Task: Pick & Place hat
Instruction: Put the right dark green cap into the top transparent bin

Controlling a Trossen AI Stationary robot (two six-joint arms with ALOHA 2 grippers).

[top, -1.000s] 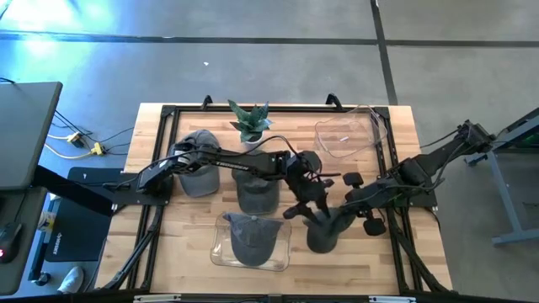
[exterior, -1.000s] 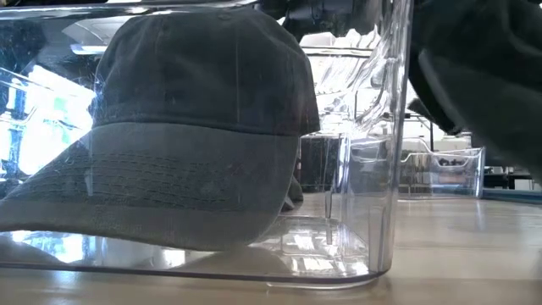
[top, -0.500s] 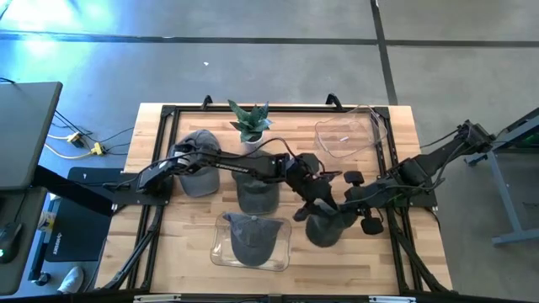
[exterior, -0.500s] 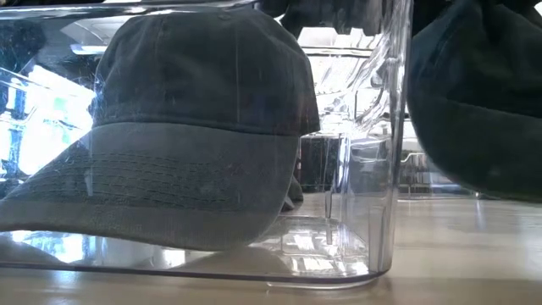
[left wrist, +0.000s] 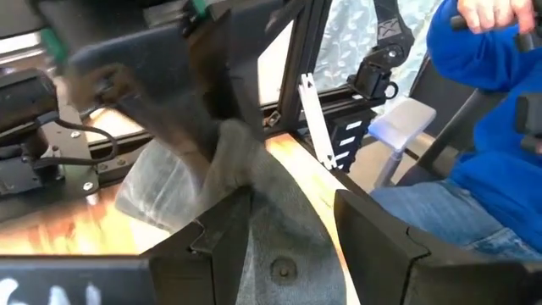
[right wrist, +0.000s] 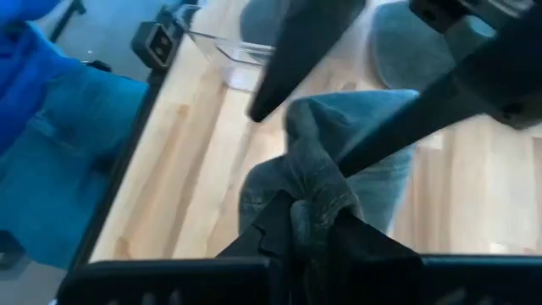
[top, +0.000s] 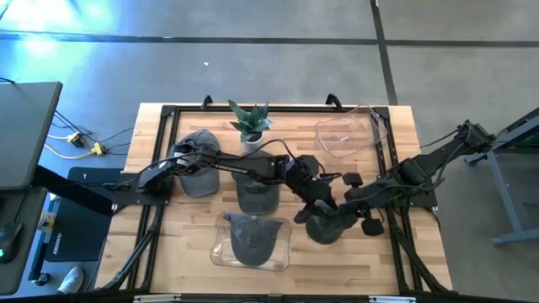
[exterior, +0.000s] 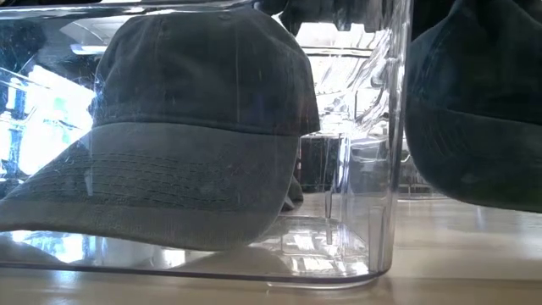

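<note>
A dark grey hat hangs over the table's right middle, with both grippers on it. My left gripper reaches in from the left and is part open around its crown. My right gripper comes from the right and is shut on a bunch of its cloth. In the low view the hat hangs clear of the tabletop. Another hat lies in a clear container at the front. Two more hats lie on the table. My left gripper holds the hat's crown, close to its top button, between its two partly spread fingers, which come nearly level from the table's left. The hat hangs clear of the table. My right gripper pinches a bunched fold of the hat's cloth between its two fingers, slanting down from the table's right. How many layers it has I cannot tell. The rest of the hat hangs below and beyond the fold.
An empty clear container stands at the back right and a small potted plant at the back middle. A black frame rims the table. A person in blue sits beyond the table's edge.
My left gripper has turned at the wrist while staying in place. The hat has tipped with it and sunk: it stood tall between the grippers and now hangs lower, filling more of the low view's right side. My right gripper has kept its hold.
</note>
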